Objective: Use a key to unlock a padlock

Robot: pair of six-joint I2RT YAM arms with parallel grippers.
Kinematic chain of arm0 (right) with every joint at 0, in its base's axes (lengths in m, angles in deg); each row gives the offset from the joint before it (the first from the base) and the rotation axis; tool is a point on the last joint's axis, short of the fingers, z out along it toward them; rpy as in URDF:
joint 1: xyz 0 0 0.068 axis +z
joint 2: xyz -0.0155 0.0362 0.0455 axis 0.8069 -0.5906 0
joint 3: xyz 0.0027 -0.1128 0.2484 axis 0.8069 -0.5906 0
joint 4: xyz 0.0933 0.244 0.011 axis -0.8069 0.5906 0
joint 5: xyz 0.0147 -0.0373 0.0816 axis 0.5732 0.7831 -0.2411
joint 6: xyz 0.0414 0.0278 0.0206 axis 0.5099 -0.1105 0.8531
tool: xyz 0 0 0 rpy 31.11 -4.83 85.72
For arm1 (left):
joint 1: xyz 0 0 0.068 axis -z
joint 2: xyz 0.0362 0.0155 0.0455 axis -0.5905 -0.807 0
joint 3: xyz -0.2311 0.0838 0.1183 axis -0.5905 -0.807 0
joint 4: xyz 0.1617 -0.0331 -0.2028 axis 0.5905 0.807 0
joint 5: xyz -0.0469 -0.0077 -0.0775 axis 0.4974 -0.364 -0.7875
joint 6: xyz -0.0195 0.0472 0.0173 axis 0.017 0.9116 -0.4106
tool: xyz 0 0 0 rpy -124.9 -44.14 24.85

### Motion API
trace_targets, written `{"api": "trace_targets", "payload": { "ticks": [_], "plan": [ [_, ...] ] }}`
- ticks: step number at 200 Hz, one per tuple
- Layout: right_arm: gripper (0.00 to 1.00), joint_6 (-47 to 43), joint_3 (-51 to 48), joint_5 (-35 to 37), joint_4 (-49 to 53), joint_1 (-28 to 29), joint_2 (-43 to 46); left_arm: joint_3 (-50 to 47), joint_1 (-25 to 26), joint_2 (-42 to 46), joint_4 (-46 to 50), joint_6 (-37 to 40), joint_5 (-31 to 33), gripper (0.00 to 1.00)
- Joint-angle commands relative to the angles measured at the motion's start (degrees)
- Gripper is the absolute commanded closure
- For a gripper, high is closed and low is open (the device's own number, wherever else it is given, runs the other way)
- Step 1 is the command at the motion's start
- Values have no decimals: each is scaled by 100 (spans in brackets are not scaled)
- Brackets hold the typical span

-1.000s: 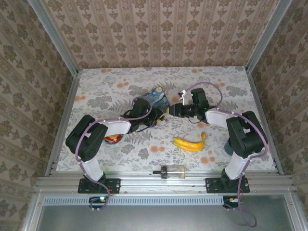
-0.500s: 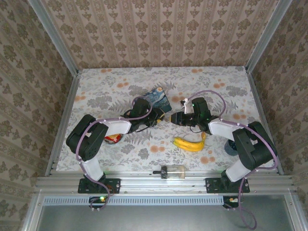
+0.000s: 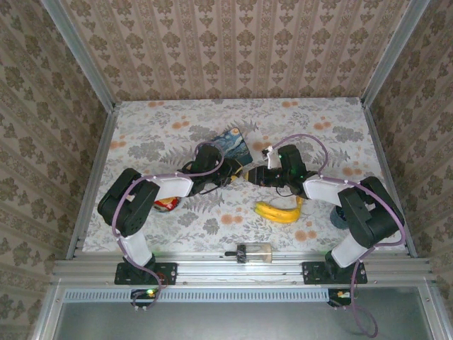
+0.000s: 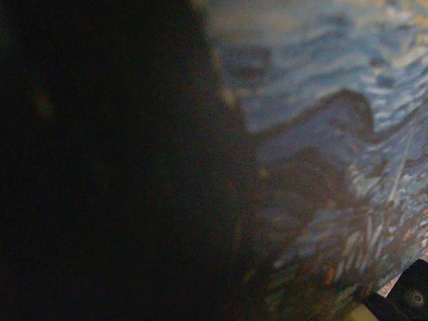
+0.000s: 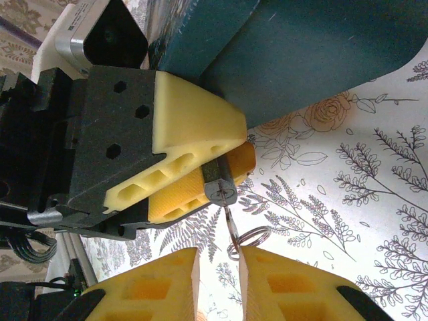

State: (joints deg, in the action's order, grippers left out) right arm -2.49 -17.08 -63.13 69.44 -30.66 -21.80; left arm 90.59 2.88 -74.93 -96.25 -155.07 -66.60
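In the right wrist view, my left gripper point(image 5: 234, 157) is shut on the padlock point(image 5: 219, 184), a tiny dark block with a silver keyway face, pinched between the yellow fingers point(image 5: 194, 127). A thin key point(image 5: 228, 219) sticks out of the keyway, with a wire ring point(image 5: 249, 237) on its end. My right gripper point(image 5: 219, 267) sits just below it, jaws a small gap apart. The key's end rests against the tip of the right-hand finger point(image 5: 281, 281). From above, the left gripper point(image 3: 237, 175) and right gripper point(image 3: 255, 175) meet nose to nose mid-table.
A blue painted tin box point(image 3: 230, 144) lies just behind the left gripper and fills the left wrist view point(image 4: 334, 134). A banana point(image 3: 279, 211) lies close under the right arm. A clear cylinder with a black cap point(image 3: 253, 252) rests on the front rail. A red item point(image 3: 167, 205) sits beside the left arm.
The right arm has swung its gripper nearer and slightly left, up to the left gripper. Its jaws have narrowed a little. The left arm has stayed put.
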Motion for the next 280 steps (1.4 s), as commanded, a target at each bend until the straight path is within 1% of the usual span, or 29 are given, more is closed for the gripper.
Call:
{"api": "trace_targets", "payload": {
  "ticks": [1, 40, 112, 138, 170, 193, 213, 259, 280],
  "plan": [
    [76, -33, 140, 104, -11, 55, -56, -77, 39, -295, 513, -509, -562, 100],
    [76, -58, 148, 125, 6, 93, -95, -92, 39, -269, 484, -518, -557, 100],
    [82, -49, 236, 108, -41, 95, -215, -82, 46, -269, 473, -520, -570, 100],
    [87, -49, 245, 105, -40, 95, -232, -69, 57, -271, 461, -523, -589, 100],
    [89, -58, 288, 99, -19, 95, -274, -47, 59, -285, 461, -518, -605, 100],
    [96, -83, 342, 108, -3, 95, -285, -12, 68, -295, 470, -512, -632, 100],
    [100, -108, 401, 100, 19, 95, -285, 14, 91, -303, 478, -505, -650, 100],
    [100, -150, 524, 60, 136, 120, -167, 32, 109, -332, 511, -505, -643, 100],
    [100, -155, 529, 163, 226, 147, -86, 32, 110, -334, 487, -514, -636, 100]
  ]
}}
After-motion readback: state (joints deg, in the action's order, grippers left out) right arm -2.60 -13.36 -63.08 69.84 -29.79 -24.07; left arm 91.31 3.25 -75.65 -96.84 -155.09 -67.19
